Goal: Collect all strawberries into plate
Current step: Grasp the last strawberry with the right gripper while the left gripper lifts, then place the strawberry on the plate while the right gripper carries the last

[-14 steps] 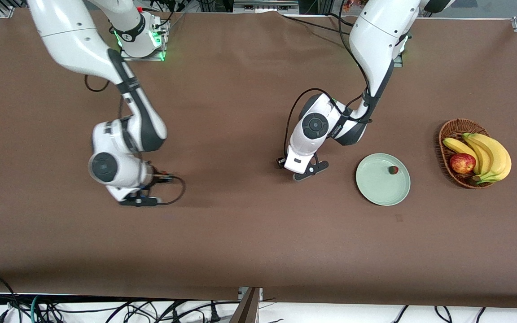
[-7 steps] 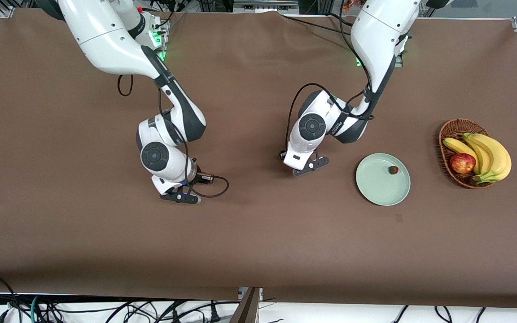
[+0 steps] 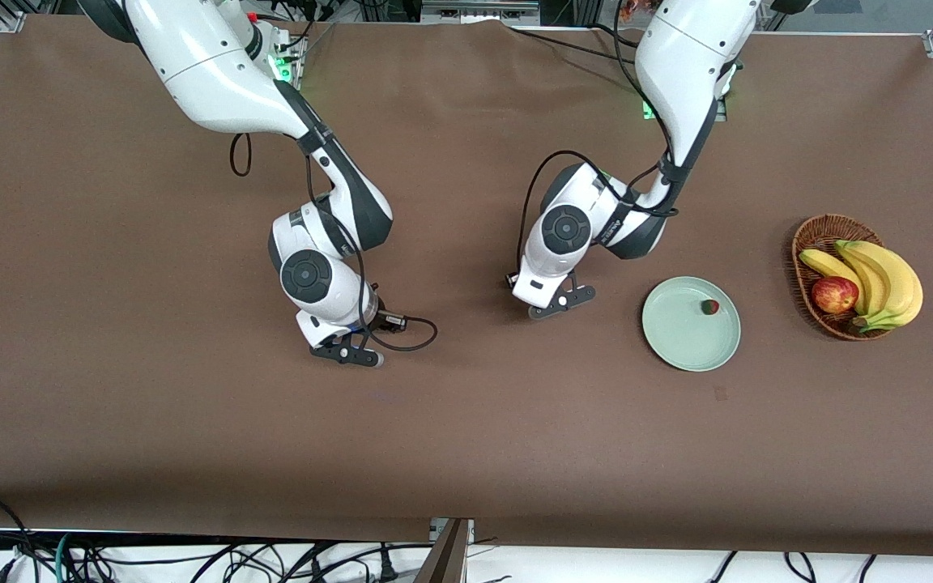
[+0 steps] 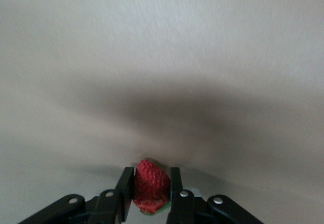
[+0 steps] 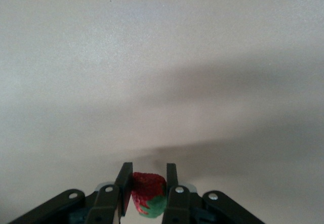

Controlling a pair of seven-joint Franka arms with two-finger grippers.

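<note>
The pale green plate [image 3: 681,344] lies on the brown table toward the left arm's end, with one strawberry [image 3: 709,306] in it near its rim. My left gripper [image 3: 561,302] hangs over bare table beside the plate, toward the middle; in the left wrist view it [image 4: 150,184] is shut on a strawberry [image 4: 150,183]. My right gripper [image 3: 347,355] is over bare table near the middle; in the right wrist view it [image 5: 147,186] is shut on a strawberry [image 5: 148,189] with a green top.
A brown wicker basket [image 3: 813,235] with bananas [image 3: 888,279] and a red apple [image 3: 834,294] stands past the plate at the left arm's end of the table. Cables run along the table's near edge.
The right arm has swept from its own end of the table toward the middle, carrying its gripper along. The left gripper has shifted only slightly. The plate and its strawberry have not moved.
</note>
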